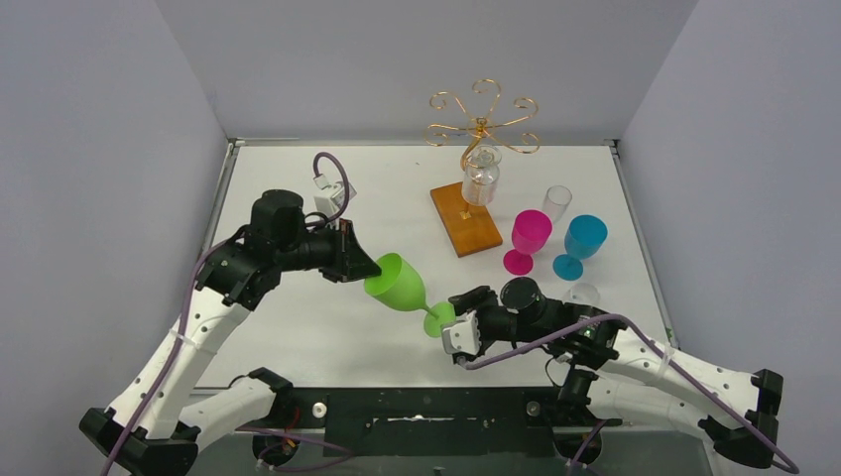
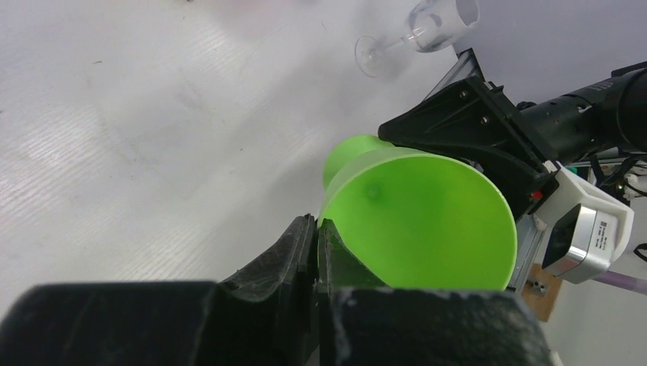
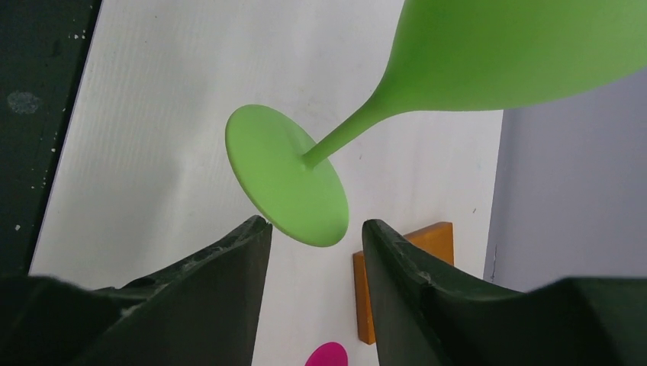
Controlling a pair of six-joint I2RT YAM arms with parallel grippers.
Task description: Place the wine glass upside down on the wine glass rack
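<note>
A green wine glass (image 1: 399,283) hangs tilted above the table's middle, its foot (image 1: 439,319) pointing toward my right arm. My left gripper (image 1: 362,266) is shut on the bowl's rim (image 2: 336,232), one finger inside and one outside. My right gripper (image 1: 459,317) is open; in the right wrist view the green foot (image 3: 286,174) sits just ahead of the parted fingertips (image 3: 255,232), not held. The gold wire rack (image 1: 483,124) with curled arms stands on an orange-brown wooden base (image 1: 465,218) at the back, with a clear glass (image 1: 480,178) hanging upside down from it.
A pink glass (image 1: 529,238), a blue glass (image 1: 581,244) and a clear glass (image 1: 556,203) stand right of the rack base. Another clear glass (image 1: 583,295) lies near my right arm. A white cabled camera is mounted on my left arm. Grey walls enclose the table.
</note>
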